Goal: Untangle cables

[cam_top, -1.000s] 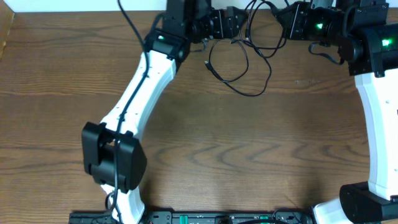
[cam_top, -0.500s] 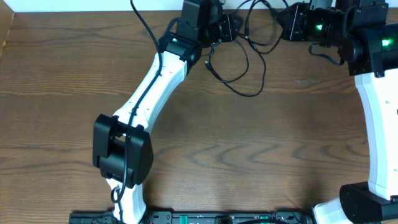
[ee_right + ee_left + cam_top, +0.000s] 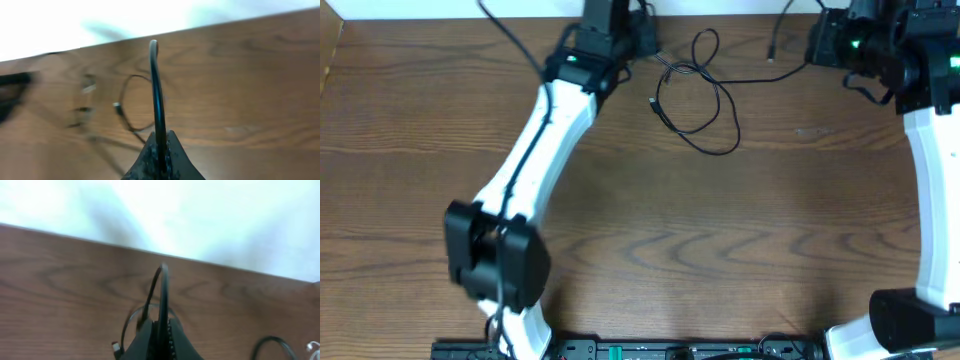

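Left fingers (image 3: 142,344) and right fingers (image 3: 175,163) each pinch the thin black cord (image 3: 156,95), so it spans left-right along the far edge of the brown wooden worktop (image 3: 770,220), slack loops lying nearer the left fingers.

I see the black cable (image 3: 719,100) lying in loose open loops near the table's (image 3: 740,250) far edge, one strand stretching rightward. A thin black cable (image 3: 781,30) end crosses that edge nearby.
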